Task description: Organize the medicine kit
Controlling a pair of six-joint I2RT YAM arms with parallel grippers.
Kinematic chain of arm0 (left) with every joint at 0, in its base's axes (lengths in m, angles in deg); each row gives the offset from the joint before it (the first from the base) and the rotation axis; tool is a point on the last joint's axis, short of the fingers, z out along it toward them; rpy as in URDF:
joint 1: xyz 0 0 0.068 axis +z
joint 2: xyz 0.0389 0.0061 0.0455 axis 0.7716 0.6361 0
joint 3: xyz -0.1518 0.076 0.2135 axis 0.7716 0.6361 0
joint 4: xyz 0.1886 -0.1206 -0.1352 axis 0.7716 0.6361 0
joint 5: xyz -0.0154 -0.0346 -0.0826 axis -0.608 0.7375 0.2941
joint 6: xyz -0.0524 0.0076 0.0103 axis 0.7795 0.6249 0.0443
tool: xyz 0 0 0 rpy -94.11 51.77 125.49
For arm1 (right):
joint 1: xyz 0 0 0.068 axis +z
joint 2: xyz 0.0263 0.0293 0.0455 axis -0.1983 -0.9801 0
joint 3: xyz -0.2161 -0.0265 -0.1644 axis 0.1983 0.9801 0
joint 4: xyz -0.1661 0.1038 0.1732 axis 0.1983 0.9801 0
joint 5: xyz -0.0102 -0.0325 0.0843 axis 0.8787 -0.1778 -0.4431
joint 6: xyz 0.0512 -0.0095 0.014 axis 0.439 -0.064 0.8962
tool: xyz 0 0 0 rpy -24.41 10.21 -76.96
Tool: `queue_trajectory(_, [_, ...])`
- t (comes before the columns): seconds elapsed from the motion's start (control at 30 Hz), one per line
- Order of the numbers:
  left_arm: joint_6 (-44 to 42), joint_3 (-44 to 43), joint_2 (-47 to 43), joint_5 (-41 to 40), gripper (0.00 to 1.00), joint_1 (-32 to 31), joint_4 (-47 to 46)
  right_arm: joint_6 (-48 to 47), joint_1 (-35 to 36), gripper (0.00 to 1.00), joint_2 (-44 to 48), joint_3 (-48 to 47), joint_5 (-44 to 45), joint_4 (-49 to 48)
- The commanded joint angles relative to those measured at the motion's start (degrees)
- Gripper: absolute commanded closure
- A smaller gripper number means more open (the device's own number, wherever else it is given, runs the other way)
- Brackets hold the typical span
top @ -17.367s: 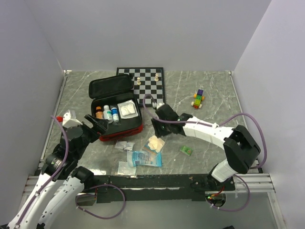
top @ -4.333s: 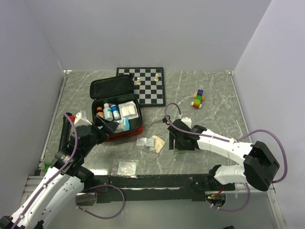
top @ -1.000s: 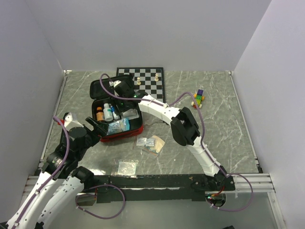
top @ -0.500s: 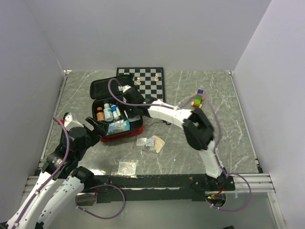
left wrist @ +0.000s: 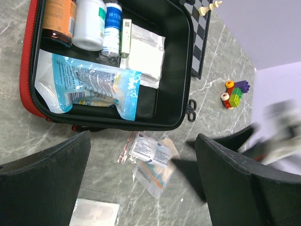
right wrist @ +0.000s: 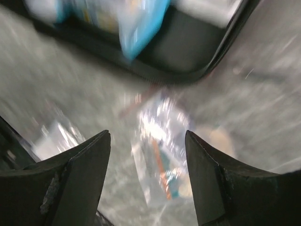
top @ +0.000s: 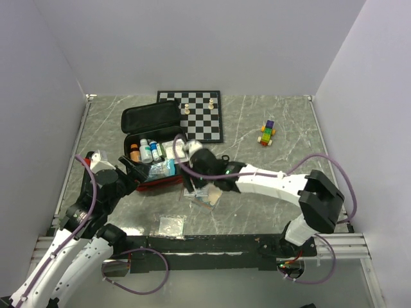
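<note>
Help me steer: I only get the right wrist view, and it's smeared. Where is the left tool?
Observer: The left tool is open and empty, by the medicine kit's near-left side.
Operator: What's in the kit beyond the blue packet?
Observer: Three bottles side by side at its far left: one amber, two white.
Operator: Anything behind the kit?
Observer: A chessboard with two pale chess pieces, right of the open lid.

motion blur smears the packets (right wrist: 164, 155) under the right claw (right wrist: 146, 136).
</note>
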Motion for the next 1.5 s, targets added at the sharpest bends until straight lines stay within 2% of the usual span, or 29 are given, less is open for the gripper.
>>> queue_trajectory(0.0, [0.96,1.00,0.28,1.34,0.04,-0.21,-3.24,1.38,5.81,0.30,-1.49,4.69,1.14,0.29])
queue_trajectory(0.2, [2.10,1.09,0.19,1.35,0.04,-0.21,-3.16,1.21,12.41,0.32,-2.63,4.26,2.72,0.38])
queue_trajectory(0.3, [2.81,0.83,-0.16,0.56,0.04,-0.21,-2.19,1.55,13.56,0.32,-3.95,2.94,5.18,2.22])
queue_trajectory(0.43, [3.77,0.56,-1.48,-0.76,0.04,-0.21,-1.14,3.93,12.34,0.34,-4.65,2.67,12.21,4.95])
queue_trajectory(0.6, [3.51,0.57,-2.01,-0.59,0.03,-0.21,-0.87,3.15,8.38,0.36,-6.58,2.32,16.43,7.06])
queue_trajectory(0.77, [3.25,0.39,-1.74,-0.50,0.04,-0.21,-0.61,1.91,6.97,0.34,-8.51,2.32,17.06,7.59])
queue_trajectory(0.87, [3.33,0.83,-2.09,-0.24,0.04,-0.21,-1.04,1.91,6.09,0.37,-10.71,1.62,17.32,8.91])
queue_trajectory(0.93, [3.33,1.18,-2.36,-0.06,0.04,-0.21,-1.22,2.09,6.00,0.44,-11.16,1.79,17.67,9.35])
queue_trajectory(1.03, [3.34,1.35,-2.45,-0.06,0.04,-0.12,-0.96,2.79,5.91,0.60,-10.02,2.75,17.41,9.61])
queue_trajectory(1.23, [3.34,2.06,-2.80,0.29,0.04,-0.21,-1.49,5.07,6.17,0.88,-4.40,5.92,16.97,11.45])
queue_trajectory(1.3, [3.34,2.41,-2.71,0.64,0.04,-0.12,-1.92,5.78,6.35,1.00,-2.55,6.88,16.44,12.07])
queue_trajectory(1.47, [3.34,3.29,-2.36,1.43,0.04,-0.12,-2.98,5.17,8.37,1.00,2.28,9.61,14.16,11.20])
